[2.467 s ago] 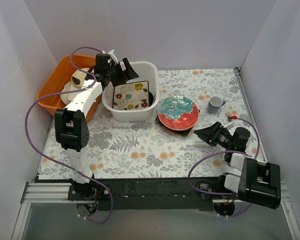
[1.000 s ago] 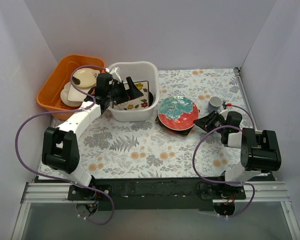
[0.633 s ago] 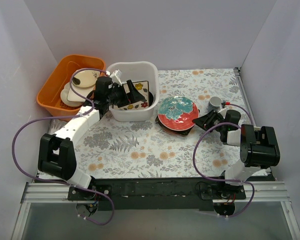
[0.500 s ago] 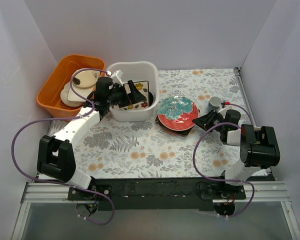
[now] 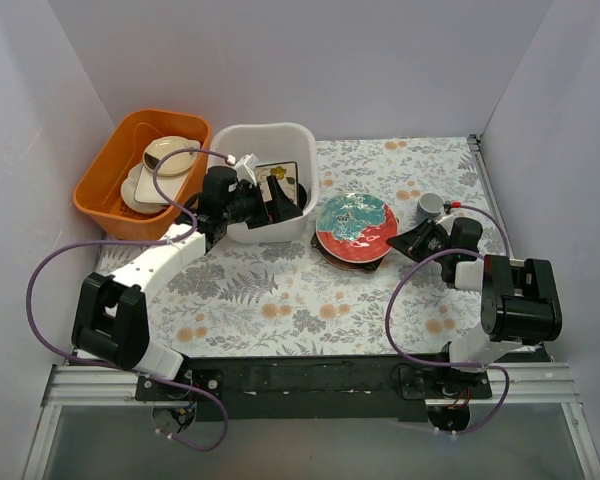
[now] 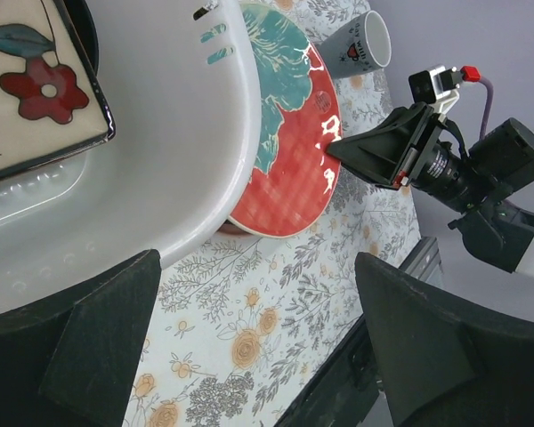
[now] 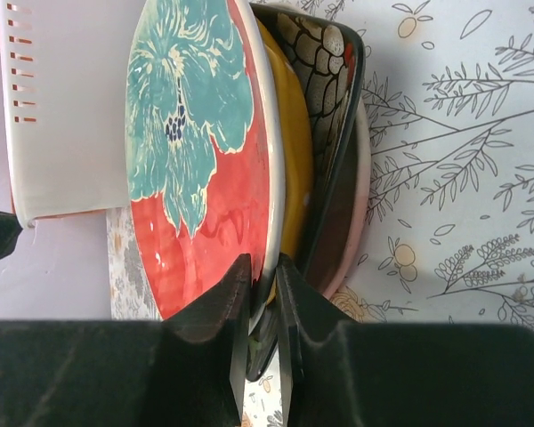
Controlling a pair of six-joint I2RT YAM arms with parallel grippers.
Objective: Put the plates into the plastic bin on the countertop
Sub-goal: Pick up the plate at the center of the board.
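Right gripper [image 7: 260, 267] looks clamped on the rim of the red-and-teal plate [image 7: 196, 160]; left gripper [image 6: 256, 267] sits spread wide at the plastic bin [image 6: 178, 133].

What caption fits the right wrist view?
Right end effector grips the red-and-teal plate by its rim, atop a stack beside the white bin.

Plastic bin [image 5: 266, 128]: white, rectangular, rounded corners, upright at the back left of the countertop [image 5: 280, 295], which is white with grey fern print. Inside it lies the cream square floral plate [image 6: 27, 89], dark-edged; a dark round rim [image 6: 78, 27] shows just behind it. Just right of the bin, a stack stands on the countertop: red-and-teal round plate [image 5: 356, 224] on top, tilted, yellow plate showing under it; black floral rectangle plate [image 7: 327, 80] beneath; pink-cream round plate [image 7: 363, 169] lowest.
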